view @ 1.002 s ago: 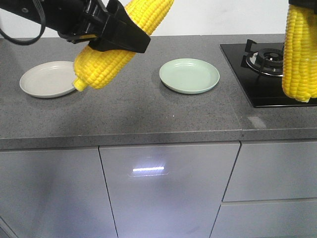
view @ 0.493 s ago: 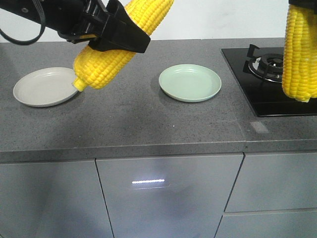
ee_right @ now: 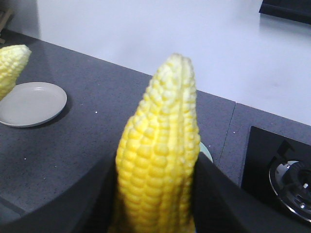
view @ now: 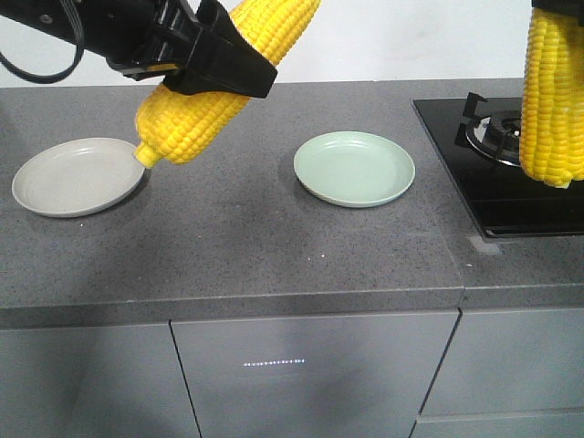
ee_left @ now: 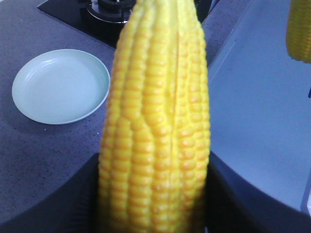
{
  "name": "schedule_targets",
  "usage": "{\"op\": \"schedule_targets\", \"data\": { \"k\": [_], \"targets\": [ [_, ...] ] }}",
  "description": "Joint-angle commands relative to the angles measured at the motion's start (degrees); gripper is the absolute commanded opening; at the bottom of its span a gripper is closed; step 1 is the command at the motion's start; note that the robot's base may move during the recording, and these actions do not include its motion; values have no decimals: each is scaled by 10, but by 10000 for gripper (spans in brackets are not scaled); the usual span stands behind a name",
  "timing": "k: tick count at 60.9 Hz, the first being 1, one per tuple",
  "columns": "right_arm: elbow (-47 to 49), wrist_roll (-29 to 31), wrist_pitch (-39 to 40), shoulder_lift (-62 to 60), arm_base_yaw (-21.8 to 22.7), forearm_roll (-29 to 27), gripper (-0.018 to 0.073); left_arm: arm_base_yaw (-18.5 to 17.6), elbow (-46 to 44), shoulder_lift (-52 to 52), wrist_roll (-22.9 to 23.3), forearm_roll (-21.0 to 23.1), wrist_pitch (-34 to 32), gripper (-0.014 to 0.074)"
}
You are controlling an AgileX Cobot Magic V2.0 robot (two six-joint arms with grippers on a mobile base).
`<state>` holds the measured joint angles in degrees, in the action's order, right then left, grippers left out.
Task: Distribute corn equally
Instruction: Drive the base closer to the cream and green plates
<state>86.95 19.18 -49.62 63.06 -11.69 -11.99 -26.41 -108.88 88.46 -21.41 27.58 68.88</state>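
**Kitchen counter point(view: 274, 246), carry step**

Item 1: left claw point(view: 214, 64) clamped on first cob point(view: 187, 123), grey plate point(view: 78, 176) below-left of it.
Item 2: green plate point(view: 354, 168), below and between the claws.
Item 3: right claw point(ee_right: 158, 162) clamped on second cob point(view: 552, 100).
Next, I judge: lower one cob onto each plate.

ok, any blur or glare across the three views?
Front view: sharp, even light; a faint light strip reflects off the cabinet door. Left wrist view: the left cob fills the frame, soft at the bottom; green plate crisp. Right wrist view: right cob slightly blurred, wall bright.
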Motion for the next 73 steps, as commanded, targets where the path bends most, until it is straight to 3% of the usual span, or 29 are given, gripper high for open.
{"op": "schedule_targets", "data": {
  "k": [1, 73],
  "targets": [
    [16, 2, 42, -9, 2, -6, -5, 0, -15, -19, 4, 22, -33, -6],
    [16, 2, 42, -9, 2, -6, -5, 0, -15, -19, 4, 22, -33, -6]
  ]
}}
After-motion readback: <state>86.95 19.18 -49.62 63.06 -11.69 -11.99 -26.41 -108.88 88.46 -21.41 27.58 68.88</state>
